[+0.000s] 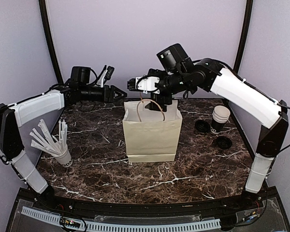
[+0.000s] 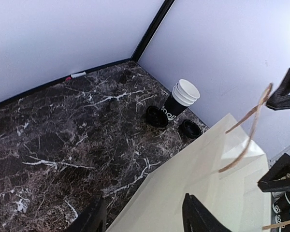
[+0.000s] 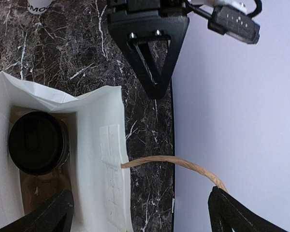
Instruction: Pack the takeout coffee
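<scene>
Cup (image 3: 37, 142) stands lidded in the bag (image 3: 99, 145), lower left of the right-wrist view, beneath wide-spread right jaws; left jaws parted, empty.

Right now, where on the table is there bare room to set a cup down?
The marble table is bare in front of the paper bag, and between it and the cup of sticks. Crowded: right side, around the cup stack and loose lids.

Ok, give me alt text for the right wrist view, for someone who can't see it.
Looking down into an open cream paper bag, a black-lidded cup sits inside on a tan tray. The right gripper hangs open above the bag, whose handle arcs over the marble table; the left gripper points in from the top.
</scene>
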`<state>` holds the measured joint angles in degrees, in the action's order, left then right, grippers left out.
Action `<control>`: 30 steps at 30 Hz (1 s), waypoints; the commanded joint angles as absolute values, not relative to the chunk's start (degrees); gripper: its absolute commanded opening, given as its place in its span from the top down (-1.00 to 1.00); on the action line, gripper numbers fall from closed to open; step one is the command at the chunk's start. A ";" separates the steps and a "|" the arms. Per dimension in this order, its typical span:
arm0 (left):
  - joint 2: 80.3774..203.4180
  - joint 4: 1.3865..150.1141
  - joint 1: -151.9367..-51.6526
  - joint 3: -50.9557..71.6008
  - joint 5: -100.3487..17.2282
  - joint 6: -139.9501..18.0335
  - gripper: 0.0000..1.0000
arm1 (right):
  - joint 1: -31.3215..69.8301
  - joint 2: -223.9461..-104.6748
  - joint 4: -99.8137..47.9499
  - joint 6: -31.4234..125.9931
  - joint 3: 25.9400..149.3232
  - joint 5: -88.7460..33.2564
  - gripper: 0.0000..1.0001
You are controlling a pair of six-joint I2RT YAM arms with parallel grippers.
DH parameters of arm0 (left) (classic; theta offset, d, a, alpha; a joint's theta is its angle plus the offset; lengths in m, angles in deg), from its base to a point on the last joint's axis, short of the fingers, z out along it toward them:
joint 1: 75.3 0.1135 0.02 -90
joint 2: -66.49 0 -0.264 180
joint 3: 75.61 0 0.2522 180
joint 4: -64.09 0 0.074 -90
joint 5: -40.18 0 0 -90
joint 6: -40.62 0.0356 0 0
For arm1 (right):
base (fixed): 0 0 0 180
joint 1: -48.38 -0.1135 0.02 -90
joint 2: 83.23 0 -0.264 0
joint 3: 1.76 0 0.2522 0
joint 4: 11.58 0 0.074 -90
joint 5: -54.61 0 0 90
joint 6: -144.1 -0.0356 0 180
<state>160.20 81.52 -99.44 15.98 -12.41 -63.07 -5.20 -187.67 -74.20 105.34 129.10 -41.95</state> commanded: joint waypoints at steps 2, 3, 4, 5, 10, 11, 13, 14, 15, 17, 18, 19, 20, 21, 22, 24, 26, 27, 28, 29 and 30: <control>155.72 89.98 -101.31 21.37 -16.62 -62.42 -0.14 | -3.18 -184.75 -70.70 100.44 132.70 -43.30 -0.97; 155.60 93.52 -102.63 23.21 -17.84 -62.88 -0.14 | -2.71 -184.50 -70.58 99.94 132.56 -43.45 -0.97; 155.52 95.57 -103.60 24.19 -20.93 -62.94 -0.14 | -2.16 -184.20 -70.44 99.50 132.35 -43.51 -0.97; 155.57 99.75 -105.84 26.44 -22.59 -62.85 -0.15 | -1.54 -183.90 -70.26 99.07 132.06 -43.60 -0.97; 157.39 113.52 -111.30 33.14 -32.60 -67.37 -0.16 | 2.09 -181.97 -69.72 97.09 130.93 -43.33 -0.97; 158.08 117.47 -112.31 34.69 -33.92 -68.91 -0.16 | 2.69 -181.61 -69.72 96.88 130.66 -43.23 -0.97; 158.51 121.91 -113.69 36.02 -37.80 -70.57 -0.12 | 3.61 -180.73 -69.66 96.88 129.78 -43.28 -0.97; 158.51 123.00 -114.05 36.21 -39.08 -71.88 -0.07 | 3.90 -180.33 -69.60 96.90 129.16 -43.37 -0.97; 158.47 124.47 -114.52 36.14 -39.22 -72.50 -0.05 | 4.19 -179.86 -69.57 96.90 128.17 -43.46 -0.97; 158.34 125.69 -114.96 35.56 -38.84 -74.22 0.00 | 4.58 -179.09 -69.34 96.97 126.42 -43.47 -0.97; 158.38 126.27 -115.16 35.28 -38.26 -75.21 0.05 | 4.75 -178.79 -69.27 96.99 125.64 -43.57 -0.97; 158.55 126.49 -115.27 35.23 -38.02 -75.61 0.07 | 4.78 -178.51 -69.13 96.92 124.96 -43.64 -0.97; 158.72 126.80 -115.37 35.20 -37.78 -76.26 0.13 | 4.87 -178.15 -69.04 96.84 124.46 -43.58 -0.97; 158.84 126.80 -115.46 35.19 -37.54 -76.49 0.16 | 4.88 -177.99 -68.97 96.75 124.14 -43.56 -0.97; 159.14 126.81 -115.55 35.16 -37.44 -76.79 0.21 | 4.88 -177.91 -68.95 96.61 123.88 -43.48 -0.97; 159.77 126.76 -115.81 35.41 -36.89 -76.46 0.37 | 4.96 -177.73 -68.84 96.47 123.53 -43.55 -0.97; 160.25 126.24 -116.26 35.53 -36.18 -76.03 0.58 | 5.01 -177.55 -68.71 96.51 123.10 -43.76 -0.97; 160.31 125.82 -116.43 35.49 -35.53 -75.85 0.70 | 5.13 -177.42 -68.67 96.55 122.91 -43.94 -0.97; 160.30 124.85 -117.04 35.35 -35.29 -75.24 0.78 | 5.26 -177.26 -68.59 96.63 122.73 -44.10 -0.97; 160.15 124.42 -117.44 35.18 -35.38 -74.92 0.91 | 5.42 -177.08 -68.51 96.71 122.47 -44.28 -0.97; 159.67 123.53 -118.42 35.10 -35.66 -73.94 0.95 | 5.71 -176.85 -68.37 96.72 122.21 -44.76 -0.97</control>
